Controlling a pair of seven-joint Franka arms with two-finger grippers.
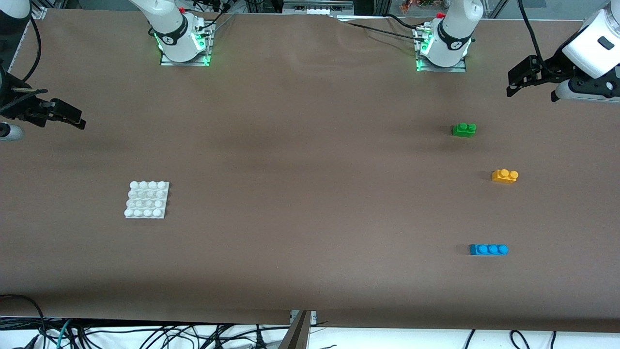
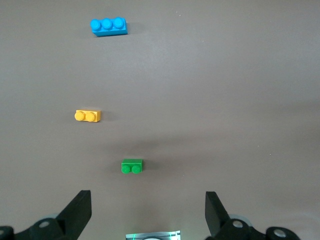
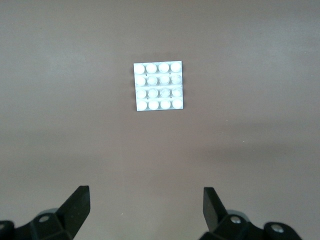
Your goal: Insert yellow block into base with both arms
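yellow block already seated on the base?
No: the yellow block lies on the table toward the left arm's end, well apart from the base, whose studs are all bare.

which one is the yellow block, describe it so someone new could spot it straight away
Look at the left arm's end of the brown table, where three small bricks lie apart in a loose row. The yellow block is the middle one, nearer the front camera than the green brick and farther than the blue brick. It alone is yellow-orange, with two studs.
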